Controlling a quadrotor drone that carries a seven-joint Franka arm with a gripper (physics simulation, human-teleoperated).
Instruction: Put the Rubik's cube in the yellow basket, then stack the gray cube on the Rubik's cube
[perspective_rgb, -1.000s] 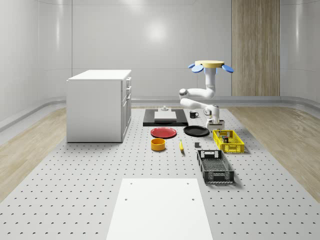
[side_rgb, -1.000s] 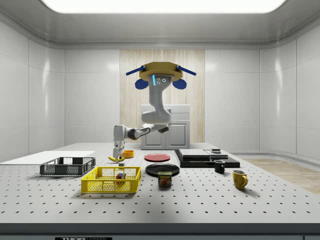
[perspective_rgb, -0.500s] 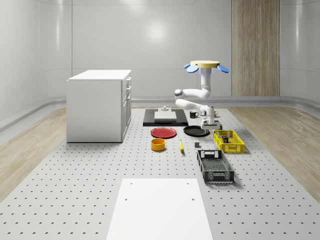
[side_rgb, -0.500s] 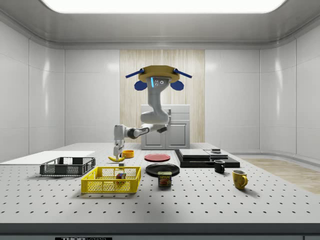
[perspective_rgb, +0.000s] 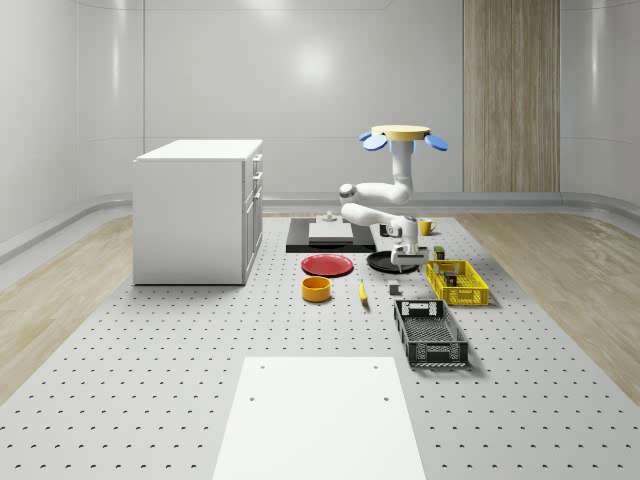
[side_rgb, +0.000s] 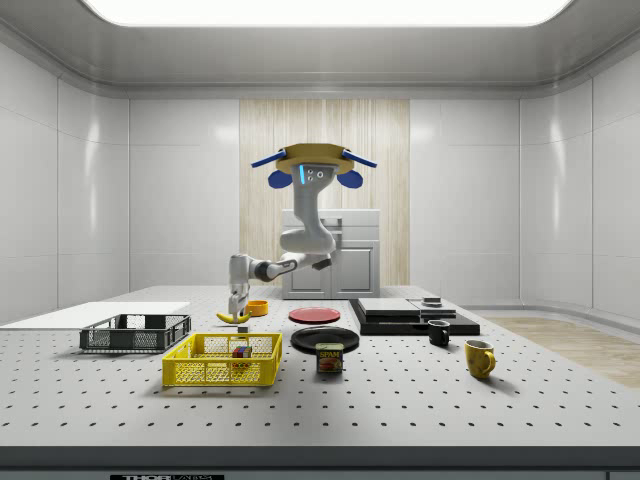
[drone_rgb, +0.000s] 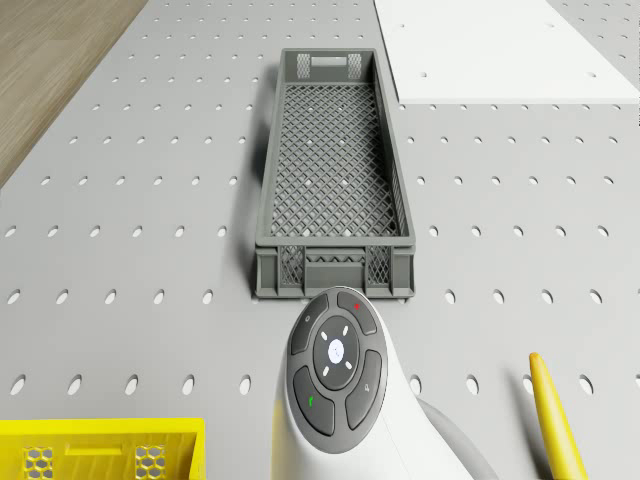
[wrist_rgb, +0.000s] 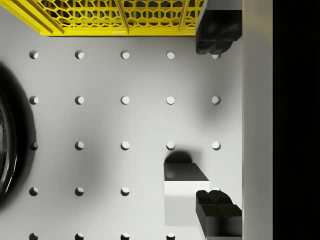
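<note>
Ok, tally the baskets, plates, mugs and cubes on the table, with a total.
Baskets: 2, yellow basket, dark crate
Plates: 2, red plate, black plate
Mugs: 2, black mug, yellow mug
Cubes: 2, Rubik's cube, gray cube
Total: 8

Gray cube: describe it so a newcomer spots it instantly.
On the perforated table, find the yellow basket. The gray cube sits on bare table between it and the banana, near the black plate. It is the only small, plain gray block there.
</note>
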